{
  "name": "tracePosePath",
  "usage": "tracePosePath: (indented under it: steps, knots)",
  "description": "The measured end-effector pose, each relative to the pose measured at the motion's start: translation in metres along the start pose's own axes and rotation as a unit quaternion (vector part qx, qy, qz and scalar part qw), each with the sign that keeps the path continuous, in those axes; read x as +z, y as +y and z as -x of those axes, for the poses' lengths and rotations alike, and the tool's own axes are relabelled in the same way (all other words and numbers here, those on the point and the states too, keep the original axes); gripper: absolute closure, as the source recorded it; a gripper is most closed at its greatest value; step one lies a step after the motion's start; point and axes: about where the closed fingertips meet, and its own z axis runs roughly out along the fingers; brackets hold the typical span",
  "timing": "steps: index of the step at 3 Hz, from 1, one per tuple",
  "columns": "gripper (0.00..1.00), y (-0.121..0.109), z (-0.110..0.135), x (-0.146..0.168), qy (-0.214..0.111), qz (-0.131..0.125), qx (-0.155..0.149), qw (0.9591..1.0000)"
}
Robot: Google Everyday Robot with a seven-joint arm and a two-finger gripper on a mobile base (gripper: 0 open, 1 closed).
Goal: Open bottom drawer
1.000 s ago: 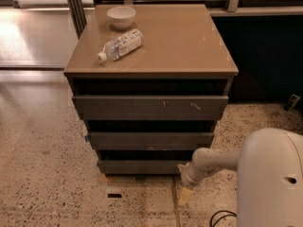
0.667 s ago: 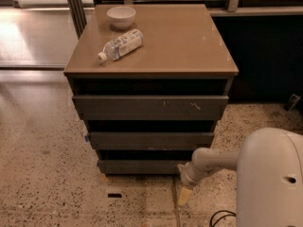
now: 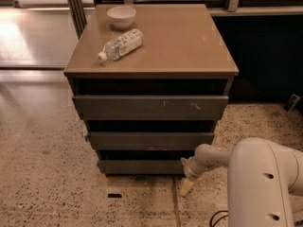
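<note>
Dark grey, handleless: the bottom drawer [image 3: 142, 166] is the lowest of three fronts in the cabinet [image 3: 156, 72], just above the speckled floor [image 3: 42, 183]. My gripper [image 3: 186, 185] hangs low, just beside the drawer's right end (my claw is wide open). Risks, as I judge them: with no handle, a pull at one corner may slip off the edge or skew the drawer until it jams. A hard tug might roll the bottle [image 3: 120, 45] lying on top.
</note>
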Motion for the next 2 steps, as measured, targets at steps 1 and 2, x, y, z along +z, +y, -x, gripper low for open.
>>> tracePosePath:
  steps: [1,2]
  knots:
    - [0.0,0.0,0.0,0.0,0.0,0.0,0.0,1.0]
    - [0.0,-0.0032,-0.0016,0.0096,-0.011,0.007,0.001,0.9999]
